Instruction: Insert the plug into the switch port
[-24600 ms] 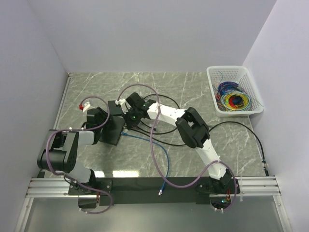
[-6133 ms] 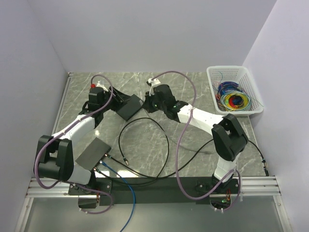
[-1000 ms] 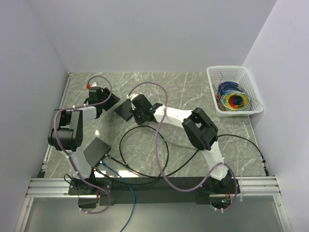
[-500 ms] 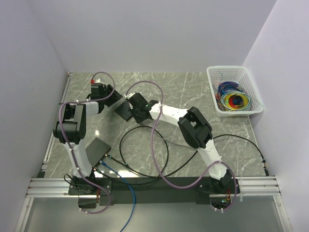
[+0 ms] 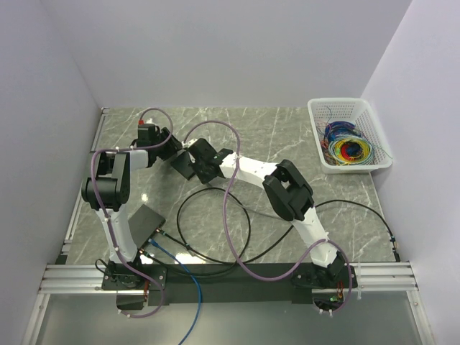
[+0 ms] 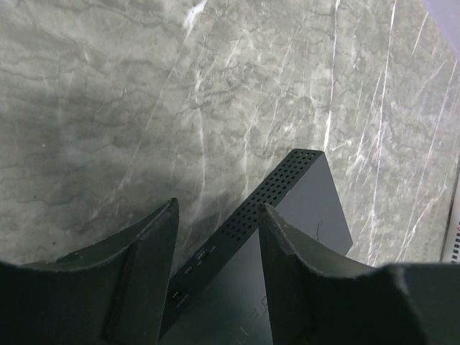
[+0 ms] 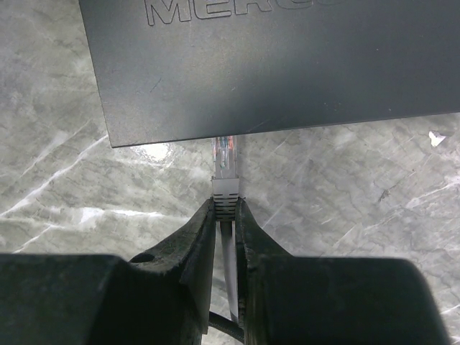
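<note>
Grey marble-look tabletop (image 5: 287,136), plain pale lilac walls (image 5: 237,50) all round; white plastic basket (image 5: 356,166) of coloured wire coils sits at the far right, well apart from the action; a loop of thin black cable (image 5: 215,189) sprawls over the near half.

Right gripper (image 7: 226,215) is pinched narrow on the boot of the clear-tipped network plug (image 7: 225,162); the plug's nose sits right at the near edge of the flat black switch box (image 7: 287,65); the port itself is hidden from above, so I can't say whether it's started in. Left gripper (image 6: 217,208) has its fingers partway apart astride the switch's vented side; can't tell if they actually pinch it.

My take on doing this bit well: get the plug square to the port face and push straight along its length, no twisting; the switch looks light and the marble looks slick, so it'll probably skate unless the left arm braces it; go slow until the latch seats.
</note>
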`<state>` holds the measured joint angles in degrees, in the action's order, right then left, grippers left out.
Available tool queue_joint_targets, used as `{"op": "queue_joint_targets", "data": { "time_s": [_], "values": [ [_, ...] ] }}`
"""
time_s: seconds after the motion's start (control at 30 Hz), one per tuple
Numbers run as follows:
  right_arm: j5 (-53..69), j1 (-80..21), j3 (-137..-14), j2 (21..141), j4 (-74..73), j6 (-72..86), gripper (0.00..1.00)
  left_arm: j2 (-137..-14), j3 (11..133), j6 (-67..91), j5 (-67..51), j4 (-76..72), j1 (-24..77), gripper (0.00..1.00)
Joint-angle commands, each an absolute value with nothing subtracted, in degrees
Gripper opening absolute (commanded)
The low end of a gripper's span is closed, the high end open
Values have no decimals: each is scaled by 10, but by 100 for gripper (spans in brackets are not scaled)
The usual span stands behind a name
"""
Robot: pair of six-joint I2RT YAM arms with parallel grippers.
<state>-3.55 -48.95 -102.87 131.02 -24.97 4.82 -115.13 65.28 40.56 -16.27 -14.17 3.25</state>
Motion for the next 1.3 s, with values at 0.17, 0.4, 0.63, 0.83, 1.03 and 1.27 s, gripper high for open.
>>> {"op": "queue_joint_targets", "data": {
  "time_s": [0.17,0.4,0.63,0.83,1.03,1.27],
  "values": [
    [-35,-495,-1061,1302,-243,47,0,-1158,652,417,-172,-128,38,53],
    [-34,-499,-1073,1300,-243,49,0,-1158,637,417,-170,-132,46,53],
    [-38,-500,-1092,1306,-250,49,0,-1157,628,418,-168,-132,51,52],
    [-58,-500,-1108,1324,-259,58,0,-1149,619,418,-173,-134,52,52],
    [-74,-497,-1121,1341,-260,62,0,-1145,602,422,-184,-142,52,52],
    [-58,-498,-1123,1349,-254,65,0,-1144,593,429,-199,-149,52,52]
  ]
}}
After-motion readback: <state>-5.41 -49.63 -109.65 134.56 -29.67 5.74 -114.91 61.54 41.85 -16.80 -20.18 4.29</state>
